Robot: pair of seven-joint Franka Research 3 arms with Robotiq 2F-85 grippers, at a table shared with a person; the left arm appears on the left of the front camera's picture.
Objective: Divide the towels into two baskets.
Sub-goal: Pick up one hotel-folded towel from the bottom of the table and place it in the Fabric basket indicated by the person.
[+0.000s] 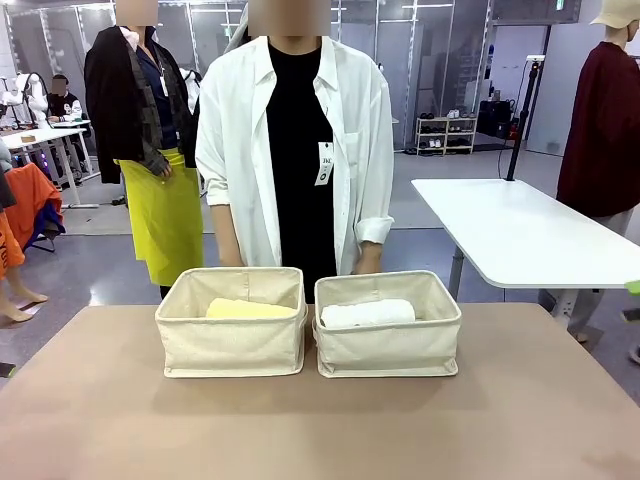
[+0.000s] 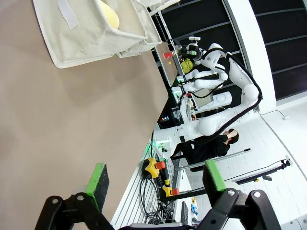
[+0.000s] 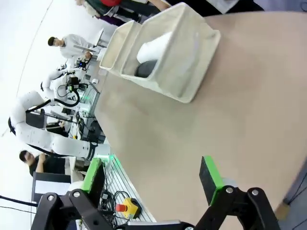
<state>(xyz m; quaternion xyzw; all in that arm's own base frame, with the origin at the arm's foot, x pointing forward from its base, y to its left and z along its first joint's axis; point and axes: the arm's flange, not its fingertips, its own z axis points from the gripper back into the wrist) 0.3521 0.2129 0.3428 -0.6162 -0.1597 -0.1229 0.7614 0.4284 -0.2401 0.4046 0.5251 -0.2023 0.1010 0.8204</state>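
Two beige canvas baskets stand side by side at the table's far middle. The left basket (image 1: 232,345) holds a yellow towel (image 1: 250,310). In the right basket (image 1: 388,348) lies a white towel (image 1: 368,313). The left wrist view has the left basket (image 2: 91,33) far off at the top, the yellow towel (image 2: 109,14) peeking out. My left gripper (image 2: 156,179) is open over bare table. The right wrist view shows the right basket (image 3: 184,57) with the white towel (image 3: 154,44) and a dark grey towel (image 3: 144,70) under it. My right gripper (image 3: 151,175) is open, well short of it.
A person in a white shirt (image 1: 295,140) stands right behind the baskets, one hand (image 1: 368,262) near the right basket's back rim. The tan table (image 1: 320,430) is bare on my side of the baskets. A white table (image 1: 520,230) stands at the back right.
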